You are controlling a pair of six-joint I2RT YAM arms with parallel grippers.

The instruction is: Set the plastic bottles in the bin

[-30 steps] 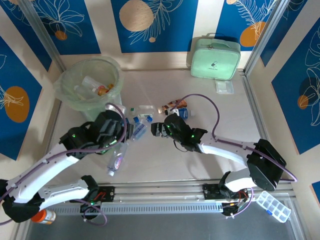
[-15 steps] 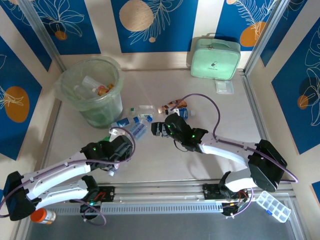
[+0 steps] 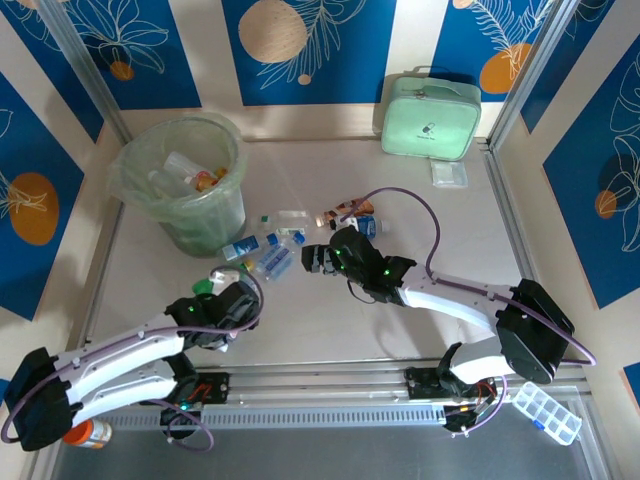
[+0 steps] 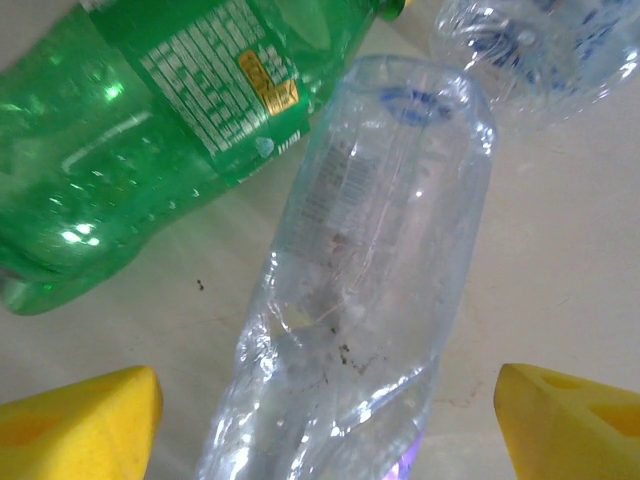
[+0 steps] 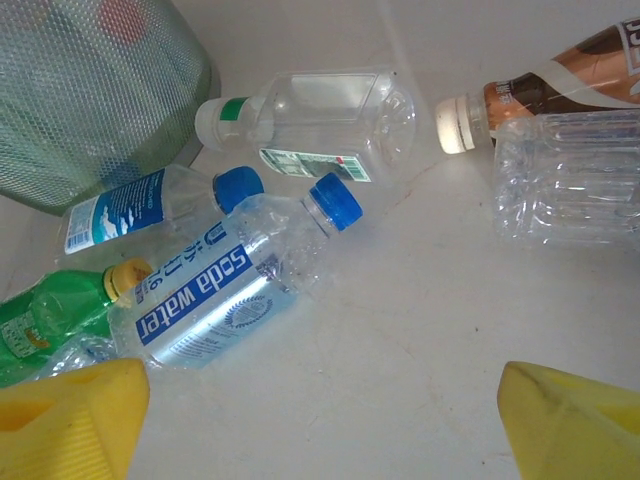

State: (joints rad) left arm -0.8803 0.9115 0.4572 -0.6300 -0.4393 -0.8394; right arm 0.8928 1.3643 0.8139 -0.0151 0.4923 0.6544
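Note:
My left gripper (image 4: 325,425) is open, its yellow fingertips (image 4: 80,425) wide on either side of a crushed clear bottle (image 4: 370,290) lying on the table. A green bottle (image 4: 130,130) lies just left of it and another clear one (image 4: 540,50) beyond. In the top view the left gripper (image 3: 225,298) hangs low near the table's front left. My right gripper (image 5: 320,420) is open over bare table, short of a blue-labelled soda water bottle (image 5: 215,290), with more bottles (image 5: 310,115) behind. The pale-green bin (image 3: 185,180) stands at the far left, several bottles inside.
A brown-labelled bottle (image 5: 560,85) and a ribbed clear one (image 5: 565,180) lie to the right gripper's right. A mint-green zippered case (image 3: 430,118) sits at the back right, a small packet (image 3: 449,173) before it. An orange-capped pill jar (image 3: 85,433) and a compartment box (image 3: 545,412) rest by the front rail.
My left arm has drawn back from the bottle cluster toward the front left and come down over the clear bottle. The right arm has stayed still.

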